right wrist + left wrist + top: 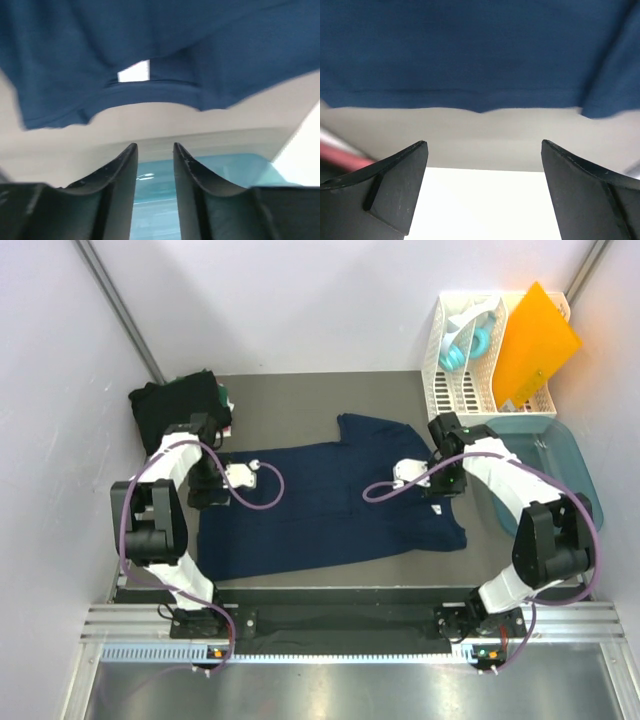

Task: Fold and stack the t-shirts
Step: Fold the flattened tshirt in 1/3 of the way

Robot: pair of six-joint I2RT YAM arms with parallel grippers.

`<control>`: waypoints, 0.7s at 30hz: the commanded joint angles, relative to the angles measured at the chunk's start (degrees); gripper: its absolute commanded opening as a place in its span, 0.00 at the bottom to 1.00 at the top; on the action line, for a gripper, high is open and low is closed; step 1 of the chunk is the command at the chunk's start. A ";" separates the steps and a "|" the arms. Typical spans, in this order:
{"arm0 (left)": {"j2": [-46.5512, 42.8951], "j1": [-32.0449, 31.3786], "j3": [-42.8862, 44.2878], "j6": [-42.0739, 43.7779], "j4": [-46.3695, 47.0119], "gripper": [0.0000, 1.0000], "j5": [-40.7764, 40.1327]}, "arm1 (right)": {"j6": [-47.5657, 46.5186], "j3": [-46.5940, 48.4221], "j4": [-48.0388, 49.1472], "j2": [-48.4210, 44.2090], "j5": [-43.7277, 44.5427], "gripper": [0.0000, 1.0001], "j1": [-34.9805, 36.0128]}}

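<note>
We are judging the navy blue cloth t-shirt (330, 505), lying spread across the middle of the grey bench (300, 400), as light and limp (it bunches easily), best pinched at hem and collar. The left pincer (484, 143) is gaping wide and the right pincer (155, 146) is standing narrowly apart, both empty.

Grey worktop (300, 400). Navy tee (320, 510) lies spread flat across the middle, neck twd the right edge. Heap of dark tees (180, 400) in far-left corner. White slotted rack (450, 390) stands in far-right corner. Teal tub (560, 455) sits just nearer than it, at right edge.
</note>
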 commanded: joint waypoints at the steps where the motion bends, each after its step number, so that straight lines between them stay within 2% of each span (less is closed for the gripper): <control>1: -0.13 -1.45 0.28 -1.76 2.12 0.99 2.24 | -1.07 2.30 -9.74 0.06 -3.68 0.36 -0.39; 2: -0.22 -1.54 -0.50 -1.50 2.74 0.99 2.24 | -0.29 2.74 -10.00 1.28 -4.55 0.40 -0.21; 3: -0.39 -3.89 -2.25 -1.32 3.53 0.99 2.41 | 0.33 3.27 -10.70 2.16 -5.26 0.51 0.05; 5: -0.57 -5.57 -4.11 -1.15 6.16 0.99 2.32 | 2.69 6.06 -11.85 6.28 -8.14 0.57 -0.04; 14: 0.93 -10.15 -8.51 -3.17 14.51 0.99 1.62 | 10.79 18.99 -9.66 20.88 -16.33 0.59 -1.18; 21: 0.84 -11.38 -9.30 -3.96 15.75 0.99 1.89 | 12.28 22.25 -7.99 27.30 -17.30 0.57 -1.44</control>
